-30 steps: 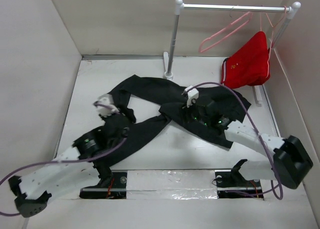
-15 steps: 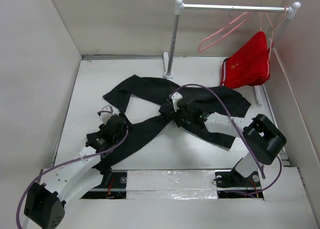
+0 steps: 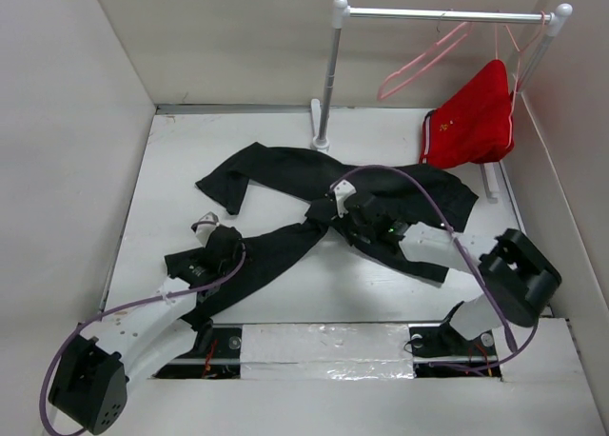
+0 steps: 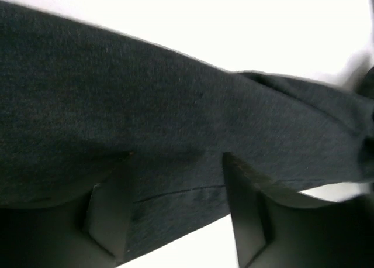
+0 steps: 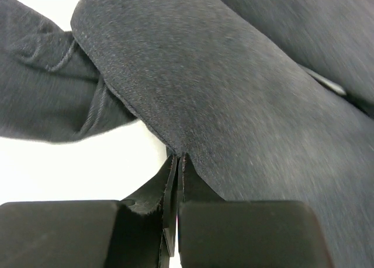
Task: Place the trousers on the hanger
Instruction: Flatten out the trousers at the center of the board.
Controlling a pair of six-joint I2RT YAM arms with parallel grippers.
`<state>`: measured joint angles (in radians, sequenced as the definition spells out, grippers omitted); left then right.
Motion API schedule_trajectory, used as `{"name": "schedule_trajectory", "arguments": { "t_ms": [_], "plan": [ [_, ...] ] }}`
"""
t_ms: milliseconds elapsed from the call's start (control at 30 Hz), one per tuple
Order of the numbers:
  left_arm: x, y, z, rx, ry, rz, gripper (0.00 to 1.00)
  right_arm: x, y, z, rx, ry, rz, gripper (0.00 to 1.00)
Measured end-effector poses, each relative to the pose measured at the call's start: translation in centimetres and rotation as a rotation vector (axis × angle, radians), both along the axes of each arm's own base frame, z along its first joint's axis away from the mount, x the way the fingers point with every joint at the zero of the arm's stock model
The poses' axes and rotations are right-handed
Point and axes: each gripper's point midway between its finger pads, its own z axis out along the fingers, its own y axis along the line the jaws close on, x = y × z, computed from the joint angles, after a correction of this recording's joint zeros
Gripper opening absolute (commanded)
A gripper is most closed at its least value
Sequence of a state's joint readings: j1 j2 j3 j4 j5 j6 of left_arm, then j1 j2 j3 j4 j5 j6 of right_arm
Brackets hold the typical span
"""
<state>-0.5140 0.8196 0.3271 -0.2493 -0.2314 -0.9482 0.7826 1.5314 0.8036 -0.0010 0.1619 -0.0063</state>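
Trousers [image 3: 276, 169] lay crumpled and crossed on the white surface [image 3: 171, 169], mid-table. Left gripper [image 4: 178, 180] was spread, its fingers [image 4: 111, 221] down on one trouser leg near the front-left, cloth running under and between them. Right gripper [image 5: 178, 160] was pressed together right at a folded edge near the crossing of the legs; couldn't tell if cloth was caught. Hanger [image 3: 428, 60] hung empty on the rail [image 3: 438, 14], well apart from the trousers, beside red shorts [image 3: 471, 117].
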Motion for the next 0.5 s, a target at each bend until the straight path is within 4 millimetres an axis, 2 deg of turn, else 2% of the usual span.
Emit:
{"name": "schedule_trajectory", "arguments": {
  "t_ms": [33,133,167,267,333,400,500],
  "plan": [
    [0.2,-0.1,0.1,-0.005,-0.007,0.002,0.38,-0.5,-0.5,0.5,0.007,-0.006,-0.008,0.0],
    [1.0,-0.3,0.5,-0.021,-0.034,0.012,0.19,-1.8,-1.8,3.1,0.05,-0.048,-0.035,0.0],
    [1.3,-0.3,0.4,-0.022,-0.037,0.013,0.02,-2.3,-2.2,4.1,0.071,-0.066,-0.044,0.0],
    [1.8,0.2,0.0,0.003,-0.026,0.031,0.0,-3.5,-3.4,6.7,0.149,-0.11,-0.066,0.0],
    [2.9,0.8,0.5,0.02,-0.041,0.059,0.0,-4.5,-3.8,7.1,0.175,-0.105,-0.064,0.0],
    [4.5,1.0,2.1,0.023,-0.083,0.08,0.0,-6.0,-3.5,6.6,0.167,-0.068,-0.041,0.0],
    [7.6,0.7,6.3,0.02,-0.179,0.099,0.0,-9.1,-2.6,5.2,0.125,0.005,0.032,0.0]
  ]
}}
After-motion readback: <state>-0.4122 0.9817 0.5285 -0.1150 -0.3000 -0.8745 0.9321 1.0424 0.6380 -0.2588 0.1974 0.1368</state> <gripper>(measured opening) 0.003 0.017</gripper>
